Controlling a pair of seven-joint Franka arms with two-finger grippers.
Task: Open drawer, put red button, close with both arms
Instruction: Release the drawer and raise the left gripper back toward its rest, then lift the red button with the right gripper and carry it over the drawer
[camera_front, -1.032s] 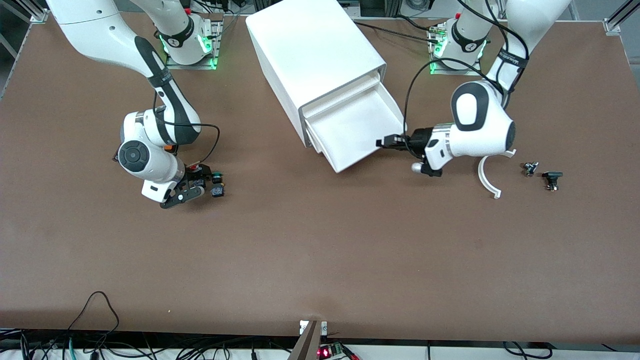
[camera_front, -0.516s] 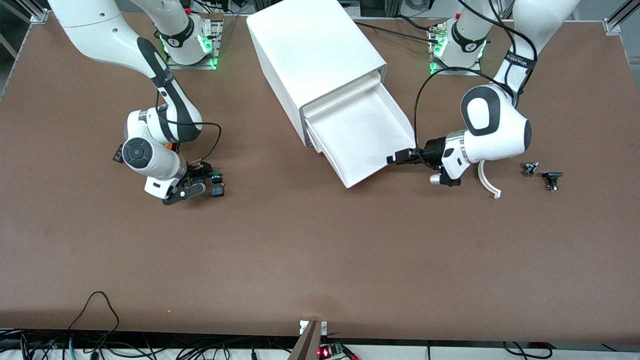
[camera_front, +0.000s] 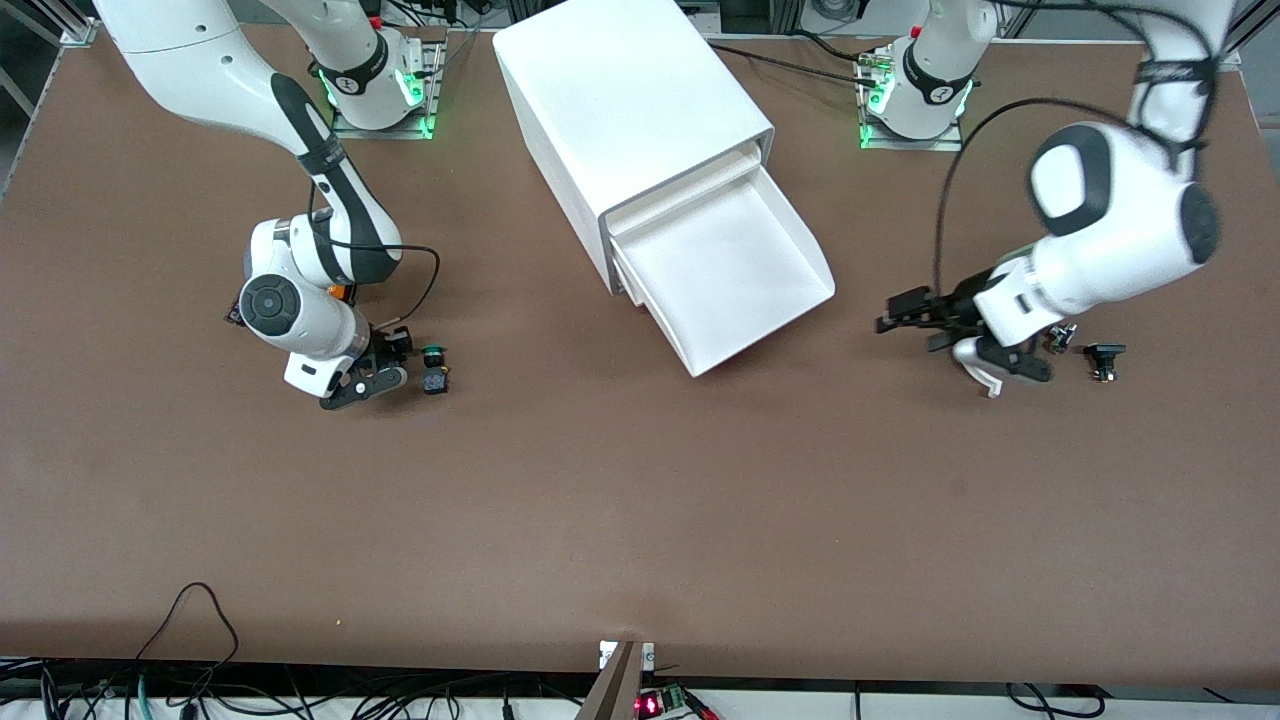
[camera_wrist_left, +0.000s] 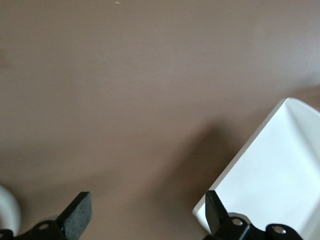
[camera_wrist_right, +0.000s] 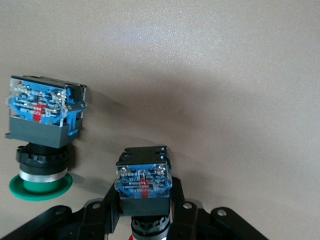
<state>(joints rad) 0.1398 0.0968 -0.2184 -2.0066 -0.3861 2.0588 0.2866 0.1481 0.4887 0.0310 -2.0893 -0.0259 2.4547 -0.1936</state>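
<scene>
The drawer (camera_front: 735, 275), the only one of the cabinet (camera_front: 625, 110), stands pulled well out and holds nothing; opening looks done, and you are at the pick-up step. Your right gripper (camera_wrist_right: 145, 212), low over the table toward the right arm's end, is clamped on the body of the red button (camera_wrist_right: 144, 182), whose red cap barely shows between the fingers. The green button (camera_wrist_right: 42, 135) lies just beside it, apart. Your left gripper (camera_front: 905, 312) hangs with fingers spread and empty over bare table between the drawer and the small parts at the left arm's end. Next, you must lift the red button clear of its neighbour and carry it over the drawer. Count: two buttons, one cabinet, one drawer out, one white curved piece (camera_front: 985, 378), two small dark parts (camera_front: 1085, 348).
</scene>
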